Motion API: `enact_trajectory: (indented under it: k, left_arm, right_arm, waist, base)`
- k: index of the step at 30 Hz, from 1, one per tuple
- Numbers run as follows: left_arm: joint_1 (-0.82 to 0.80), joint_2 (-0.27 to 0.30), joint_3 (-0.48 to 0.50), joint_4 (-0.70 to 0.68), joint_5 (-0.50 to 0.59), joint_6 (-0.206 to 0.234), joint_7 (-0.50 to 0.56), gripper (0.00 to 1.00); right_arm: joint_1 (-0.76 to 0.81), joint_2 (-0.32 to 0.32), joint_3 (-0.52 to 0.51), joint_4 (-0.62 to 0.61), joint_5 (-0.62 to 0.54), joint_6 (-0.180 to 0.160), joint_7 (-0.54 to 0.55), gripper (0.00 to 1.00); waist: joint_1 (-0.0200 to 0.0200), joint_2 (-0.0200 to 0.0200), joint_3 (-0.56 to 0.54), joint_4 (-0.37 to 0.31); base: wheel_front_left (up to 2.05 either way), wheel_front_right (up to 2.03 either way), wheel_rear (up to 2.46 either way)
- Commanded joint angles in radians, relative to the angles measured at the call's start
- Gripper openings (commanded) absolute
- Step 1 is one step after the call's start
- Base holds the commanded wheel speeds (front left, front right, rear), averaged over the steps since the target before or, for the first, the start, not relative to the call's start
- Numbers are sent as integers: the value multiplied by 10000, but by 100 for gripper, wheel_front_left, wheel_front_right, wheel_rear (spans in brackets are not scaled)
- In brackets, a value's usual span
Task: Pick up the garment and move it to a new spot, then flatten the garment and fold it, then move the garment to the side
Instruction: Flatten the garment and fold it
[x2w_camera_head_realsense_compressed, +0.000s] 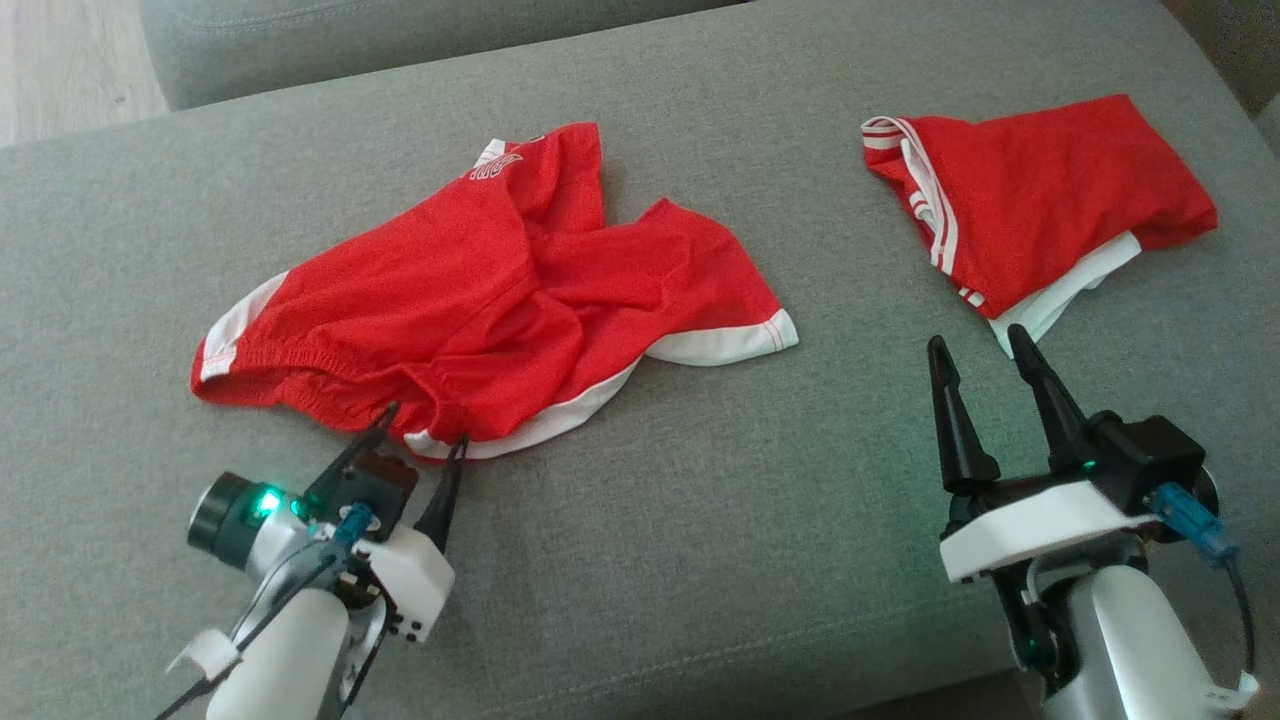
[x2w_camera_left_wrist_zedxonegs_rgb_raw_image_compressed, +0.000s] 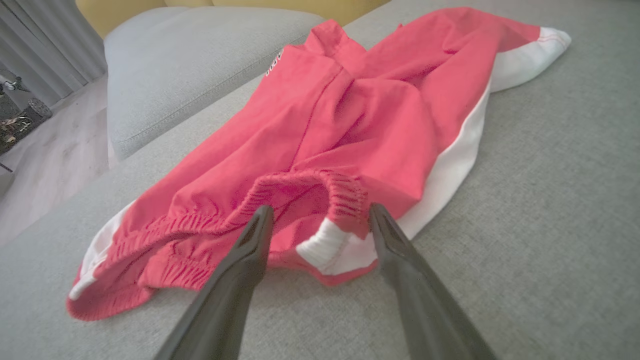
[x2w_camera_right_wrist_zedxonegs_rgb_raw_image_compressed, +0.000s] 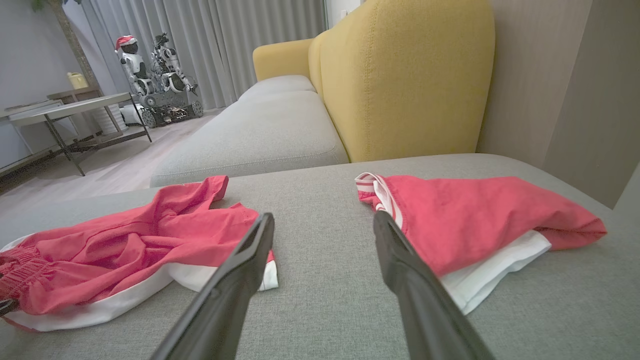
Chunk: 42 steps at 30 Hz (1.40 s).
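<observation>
just at left end effector, garment

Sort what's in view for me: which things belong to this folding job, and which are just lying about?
In the job: crumpled red shorts, open left gripper at their waistband, right gripper, grey sofa seat.
Lying about: folded red garment (looks already done), yellow backrest, side table, robot figures.

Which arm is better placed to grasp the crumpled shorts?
Left. The open left hand is at the waistband of the crumpled shorts; the open right hand points at the folded garment, away from them.
</observation>
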Motion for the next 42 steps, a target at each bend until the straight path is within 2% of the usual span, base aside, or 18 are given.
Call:
enact_trajectory:
  k: [1,7,8,9,10,15,24,28,33,42]
  left_arm:
    - [-531,322,260,-333,95,-26,63,100]
    - [-580,437,80,-409,72,-216,282,100]
    - [-586,445,72,-411,43,-240,318,90]
    - [-592,449,70,-415,7,-260,346,37]
    - [-596,437,90,-431,-57,-273,348,0]
    - [-526,213,274,-676,-527,-268,252,0]
    - [-266,-177,555,-1396,-1279,-212,167,0]
    - [-158,-314,537,-1634,-1462,-195,187,0]
    - [-114,-404,429,-1751,-1519,-168,157,0]
    - [-159,-476,282,-1799,-1552,-96,36,0]
  right_arm:
    - [-260,25,178,-291,59,-9,-90,100]
    - [-346,25,175,-215,113,-9,-123,100]
    - [-362,25,182,-195,123,-9,-126,100]
    - [-376,25,193,-173,133,-9,-121,100]
    - [-384,25,204,-142,131,-9,-98,100]
    - [-375,25,210,76,11,-9,130,100]
    - [-816,26,536,802,-11,-9,756,100]
    - [-1324,26,638,1616,357,-9,1109,100]
    - [-2055,26,512,2969,275,-9,1300,100]
    - [-3100,26,274,5110,324,-9,1201,100]
  waist:
    - [0,0,14,17]
    - [0,0,78,30]
    - [0,0,83,27]
    - [0,0,88,25]
    - [0,0,88,27]
    - [0,0,16,198]
    - [0,0,83,975]
    - [0,0,170,1414]
    - [0,0,260,1848]
    - [0,0,407,2204]
  base:
    - [0,0,0]
    - [0,0,0]
    - [0,0,0]
    - [0,0,0]
    - [0,0,0]
    - [0,0,0]
    - [0,0,0]
    - [0,0,0]
    - [0,0,0]
    - [0,0,0]
